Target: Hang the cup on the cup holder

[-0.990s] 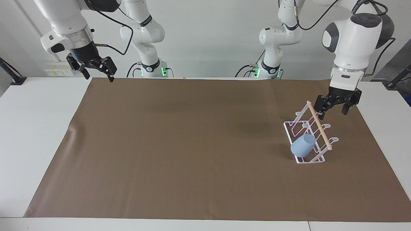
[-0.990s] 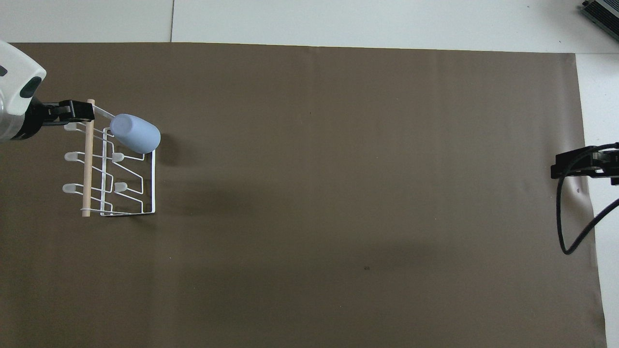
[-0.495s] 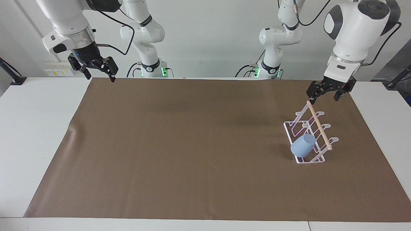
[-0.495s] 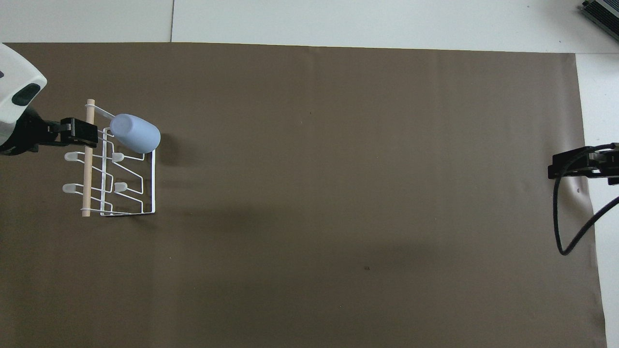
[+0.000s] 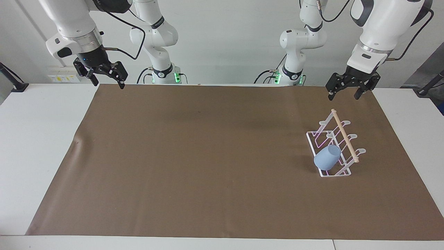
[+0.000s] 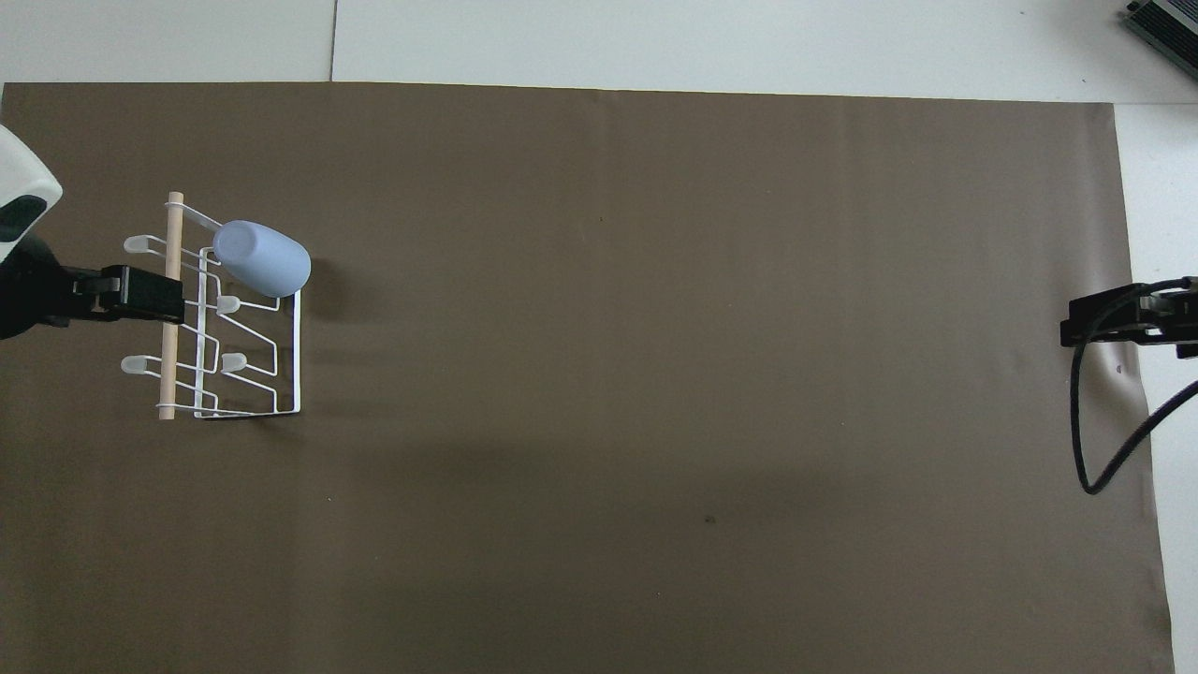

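At the upper right of the facing view, the left gripper (image 5: 341, 93) hangs in the air with its fingers apart and empty, above the brown mat (image 5: 208, 156) and well clear of the rack (image 5: 334, 146) lower in the frame. The cup (image 5: 326, 157) sits tilted on a peg at the rack's lower end, at the right of that view. The right gripper (image 5: 105, 80) waits at the upper left with fingers spread, holding nothing.

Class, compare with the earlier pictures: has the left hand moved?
Yes. The left hand has risen up and away from the cup holder, whose cup stays hung.
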`<action>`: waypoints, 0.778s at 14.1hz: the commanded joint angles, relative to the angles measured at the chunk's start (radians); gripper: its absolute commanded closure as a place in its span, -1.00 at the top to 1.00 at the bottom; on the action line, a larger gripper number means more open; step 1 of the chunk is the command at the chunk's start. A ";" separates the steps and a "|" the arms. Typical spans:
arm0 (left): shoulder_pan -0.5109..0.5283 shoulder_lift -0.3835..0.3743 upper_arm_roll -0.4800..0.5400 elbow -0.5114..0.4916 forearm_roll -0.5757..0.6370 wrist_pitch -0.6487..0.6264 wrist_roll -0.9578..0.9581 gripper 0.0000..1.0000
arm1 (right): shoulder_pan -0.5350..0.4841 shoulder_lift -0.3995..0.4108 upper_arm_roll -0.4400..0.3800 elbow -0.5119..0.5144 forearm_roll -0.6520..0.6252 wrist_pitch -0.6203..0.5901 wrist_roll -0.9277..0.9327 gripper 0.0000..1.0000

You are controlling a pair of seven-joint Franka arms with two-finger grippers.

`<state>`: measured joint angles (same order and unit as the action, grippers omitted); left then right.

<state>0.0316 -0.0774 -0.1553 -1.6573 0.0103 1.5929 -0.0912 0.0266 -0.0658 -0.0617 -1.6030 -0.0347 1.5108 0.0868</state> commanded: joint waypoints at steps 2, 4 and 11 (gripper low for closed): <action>-0.002 -0.053 0.014 -0.062 -0.018 -0.065 0.024 1.00 | -0.007 -0.014 0.003 -0.018 -0.010 0.005 -0.013 1.00; -0.004 -0.077 0.011 -0.103 -0.018 -0.054 0.021 1.00 | -0.005 -0.012 0.003 -0.017 -0.010 0.005 -0.013 1.00; 0.022 -0.085 0.017 -0.098 -0.016 -0.030 0.021 1.00 | -0.011 -0.012 0.003 -0.018 -0.010 0.005 -0.019 1.00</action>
<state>0.0354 -0.1365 -0.1421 -1.7390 0.0082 1.5442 -0.0868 0.0242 -0.0658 -0.0620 -1.6035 -0.0347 1.5109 0.0868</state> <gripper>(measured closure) 0.000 0.000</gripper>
